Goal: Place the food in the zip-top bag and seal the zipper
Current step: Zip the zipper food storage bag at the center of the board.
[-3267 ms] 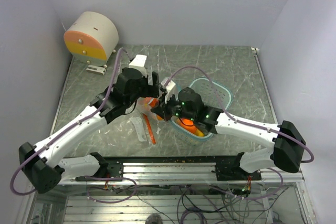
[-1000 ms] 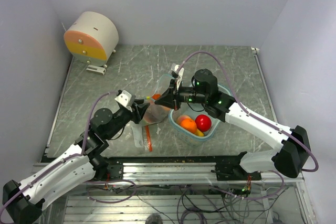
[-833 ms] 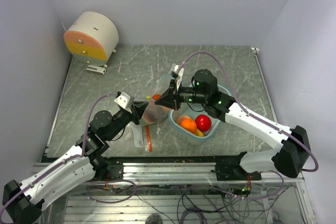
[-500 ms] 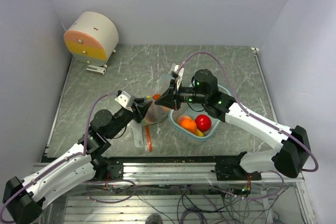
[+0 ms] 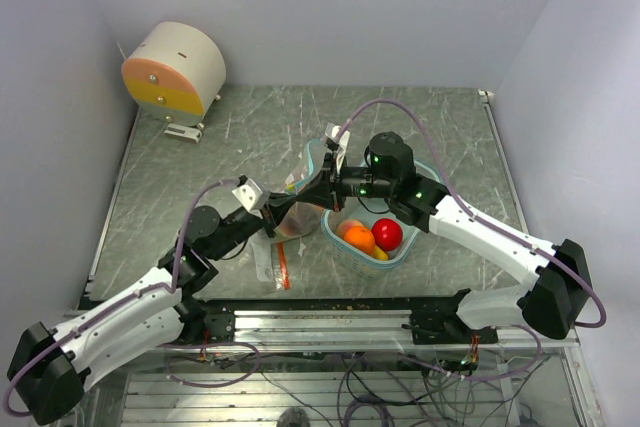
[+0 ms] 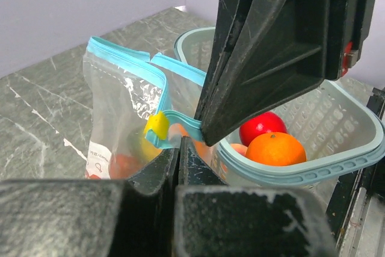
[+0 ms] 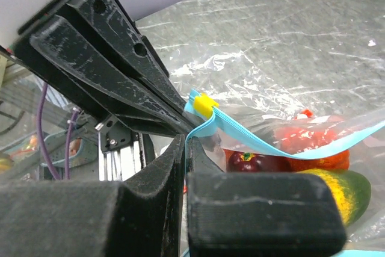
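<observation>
**pk_tinker:** Where's everything at right now?

**yam_fan:** The clear plastic zip-top bag with a teal zipper strip is held upright by its top edge over the grey marbled counter. It's just left of the pale teal see-through plastic tub. Both tools are clamped on that strip. The left tool comes in from the near left and the right tool from the far right. Their tips nearly meet, with the little yellow slider right beside them. Some of the glossy toy fruits are in the bag: a dark maroon one, something red and a yellow-green piece. A red ball and an orange one sit in the tub.

**pk_tinker:** How's that stuff gonna handle?

**yam_fan:** My guess is the film is floppy and slick, so the mouth will probably sag shut if either tool lets go. The fruits look light and hard but round and shiny, so they could squirt out of a pinch. I'd take them across the middle. For the bag, I'd grab the stiffer zipper strip, never the film. To seal it, I'd anchor one end and push the slider along.
</observation>
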Action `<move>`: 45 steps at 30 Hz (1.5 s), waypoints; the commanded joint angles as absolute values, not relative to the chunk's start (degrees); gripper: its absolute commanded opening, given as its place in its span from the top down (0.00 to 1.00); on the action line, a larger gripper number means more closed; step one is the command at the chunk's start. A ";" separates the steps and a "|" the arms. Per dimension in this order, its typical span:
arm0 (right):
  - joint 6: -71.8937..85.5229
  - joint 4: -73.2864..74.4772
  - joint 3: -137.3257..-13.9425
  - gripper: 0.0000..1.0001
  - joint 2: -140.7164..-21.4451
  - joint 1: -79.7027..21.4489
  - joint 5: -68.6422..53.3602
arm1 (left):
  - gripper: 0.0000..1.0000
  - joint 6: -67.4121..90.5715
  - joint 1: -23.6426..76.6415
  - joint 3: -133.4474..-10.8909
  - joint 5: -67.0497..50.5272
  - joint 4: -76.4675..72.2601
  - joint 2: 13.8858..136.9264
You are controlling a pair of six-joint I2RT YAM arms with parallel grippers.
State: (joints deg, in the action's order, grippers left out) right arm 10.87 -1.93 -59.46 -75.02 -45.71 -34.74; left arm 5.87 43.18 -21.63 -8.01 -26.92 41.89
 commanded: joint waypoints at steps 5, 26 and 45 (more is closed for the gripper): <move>4.84 0.16 -60.27 0.65 -69.70 -45.60 -23.77 | 0.93 3.03 43.22 -34.08 -6.22 -3.03 36.56; -9.42 -9.76 -66.80 0.36 -76.76 -44.01 -60.84 | 0.93 3.51 43.24 -36.71 -7.71 10.87 30.24; 0.64 -18.21 -73.84 0.56 -90.86 -43.00 -70.90 | 0.93 3.16 43.22 -36.35 -6.79 10.72 29.45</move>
State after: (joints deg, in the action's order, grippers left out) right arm -1.19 -15.64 -71.92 -90.74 -43.11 -69.95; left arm 3.29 43.18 -36.10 -6.70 11.84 29.63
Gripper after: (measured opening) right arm 0.446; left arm 0.075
